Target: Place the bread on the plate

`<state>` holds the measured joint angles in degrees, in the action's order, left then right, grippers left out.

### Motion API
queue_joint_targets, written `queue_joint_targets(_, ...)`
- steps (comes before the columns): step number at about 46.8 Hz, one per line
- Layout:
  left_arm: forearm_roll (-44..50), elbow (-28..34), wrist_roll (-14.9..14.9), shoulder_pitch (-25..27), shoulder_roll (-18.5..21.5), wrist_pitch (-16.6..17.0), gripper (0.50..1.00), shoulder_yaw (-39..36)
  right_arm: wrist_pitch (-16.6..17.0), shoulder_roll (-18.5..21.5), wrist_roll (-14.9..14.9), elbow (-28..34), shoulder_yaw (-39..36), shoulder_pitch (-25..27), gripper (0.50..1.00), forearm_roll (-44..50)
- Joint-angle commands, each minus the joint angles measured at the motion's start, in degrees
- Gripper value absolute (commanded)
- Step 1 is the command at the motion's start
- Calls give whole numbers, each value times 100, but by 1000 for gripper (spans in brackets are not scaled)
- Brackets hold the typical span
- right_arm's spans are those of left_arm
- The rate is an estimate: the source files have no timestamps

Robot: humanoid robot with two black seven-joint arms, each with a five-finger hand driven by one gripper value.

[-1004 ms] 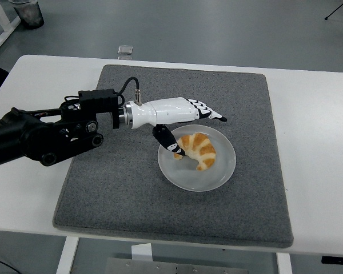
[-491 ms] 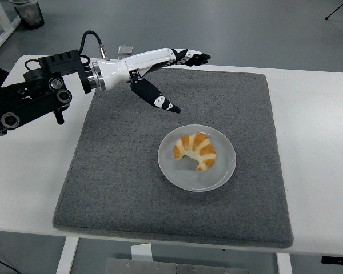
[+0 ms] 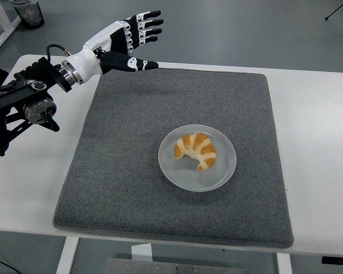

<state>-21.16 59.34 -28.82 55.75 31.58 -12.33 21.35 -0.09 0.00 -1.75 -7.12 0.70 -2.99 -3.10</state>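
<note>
The bread, a golden croissant [image 3: 196, 150], lies on the round white plate [image 3: 224, 169] in the middle of the grey mat [image 3: 120, 171]. My left hand [image 3: 138, 43] is raised above the mat's far left corner, well away from the plate. Its fingers are spread and it holds nothing. The left arm comes in from the left edge. The right arm is out of view.
The white table [image 3: 314, 148] extends around the mat on all sides. A small grey object [image 3: 125, 49] lies on the floor beyond the table's far edge. A dark bin [image 3: 27, 12] stands at the top left.
My left hand has pulled back from the plate, up and to the left, leaving the croissant on the plate. The fingers have stayed spread.
</note>
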Motion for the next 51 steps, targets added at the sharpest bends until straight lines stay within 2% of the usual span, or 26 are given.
queue_joint_targets(1, 217, -203, 8, -2, -3, -295, 999, 1, 0, 0, -1, 0, 0, 0, 952, 2)
queue_joint_targets(11, 375, -1213, 61, -2, -46, -1675, 999, 370, 0, 0, -1, 0, 0, 0, 952, 2)
queue_joint_targets(19, 850, -1908, 175, 15, -55, -2255, 999, 405, 0, 0, -1, 0, 0, 0, 954, 2)
queue_joint_targets(38, 1825, -3024, 1256, -2, -222, -2267, 999, 405, 0, 0, -1, 0, 0, 0, 952, 2)
queue_joint_targets(51, 2414, -3245, 1475, -195, -363, -2267, 999, 423, 0, 0, -1, 0, 0, 0, 952, -7)
